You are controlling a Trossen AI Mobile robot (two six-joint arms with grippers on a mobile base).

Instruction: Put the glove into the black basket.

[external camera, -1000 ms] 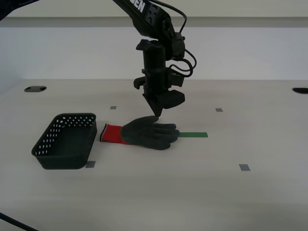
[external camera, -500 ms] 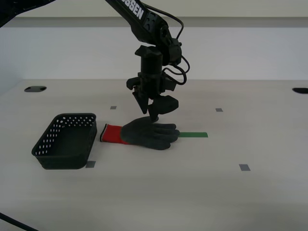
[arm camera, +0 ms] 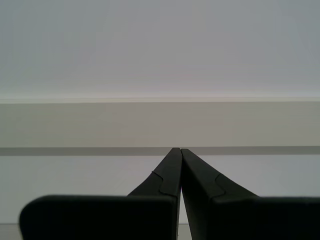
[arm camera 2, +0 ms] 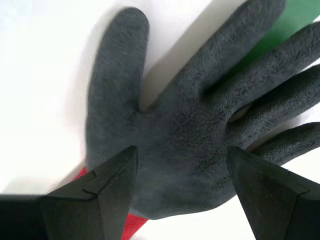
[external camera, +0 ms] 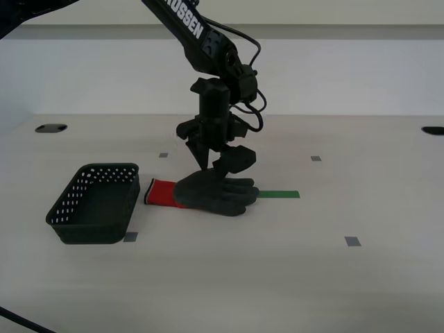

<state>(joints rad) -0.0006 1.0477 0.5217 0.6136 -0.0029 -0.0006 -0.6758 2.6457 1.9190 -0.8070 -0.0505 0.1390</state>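
Glove under spread jaws, pick not yet made

Glove first: the dark grey, rubbery-coated work glove with a bright red knit cuff (external camera: 211, 193) lies flat on the pale table (external camera: 291, 277), palm area directly beneath our second gripper (arm camera 2: 180, 170), whose jaws stand spread either side of the palm without gripping it. The small rectangular black plastic basket with perforated sides (external camera: 95, 202) sits at roughly 9 o'clock from the glove, just beside the cuff, and holds nothing we can see. A green tape strip (external camera: 279, 194) shows at the glove's 3 o'clock, by its fingertips. Our first gripper (arm camera: 179, 152) has its jaws pressed together, pointing at a bare wall. To do this well, we judge we should descend until both fingertips bracket a fold of palm material, close firmly, then lift clear before swinging toward 9 o'clock, since a limp glove may drape and catch the basket rim
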